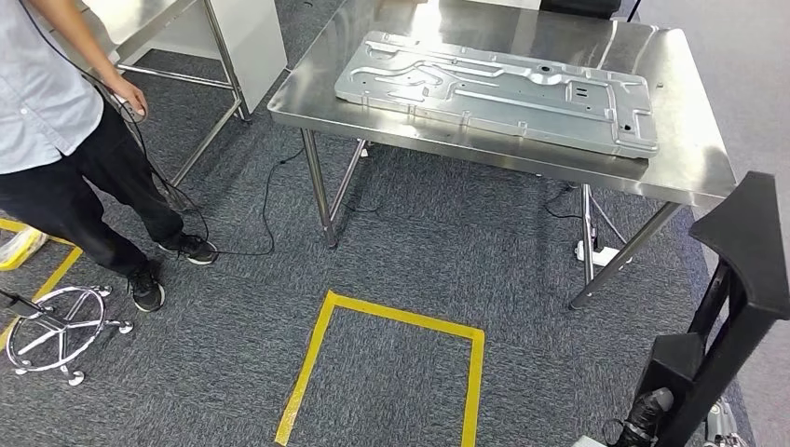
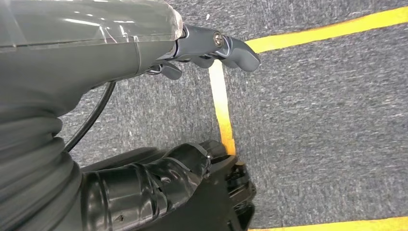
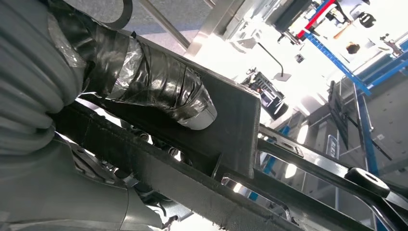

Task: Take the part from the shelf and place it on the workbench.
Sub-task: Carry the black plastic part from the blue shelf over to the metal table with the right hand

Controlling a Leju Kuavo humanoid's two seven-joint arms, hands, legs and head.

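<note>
My right robot hand (image 3: 159,103) grips a black part (image 1: 736,307): in the right wrist view my taped thumb lies across its flat black plate, with the part's dark bars running on past them. In the head view the same part rises at my right side, an angled black frame held upright above the carpet, well apart from the tabletop (image 1: 689,158).

My left robot hand (image 2: 211,48) hangs over the floor with nothing in it, its grey fingers above and the black-taped thumb beneath; I cannot tell how far, if at all, the fingers are curled.

I judge the pick from the shelf done and the carrying step in hand. Ahead stands the steel tabletop, and on it lies a large stamped metal panel (image 1: 494,88) that covers much of the middle. Between me and the table a yellow tape square (image 1: 387,372) marks the carpet. A person (image 1: 65,140) stands off to my left beside a chair base (image 1: 56,331), with a cable (image 1: 265,200) trailing across the floor.

Next I need to close in on the table, lift the part over its near edge and set it down on bare steel, likely the right end, clear of the panel.
</note>
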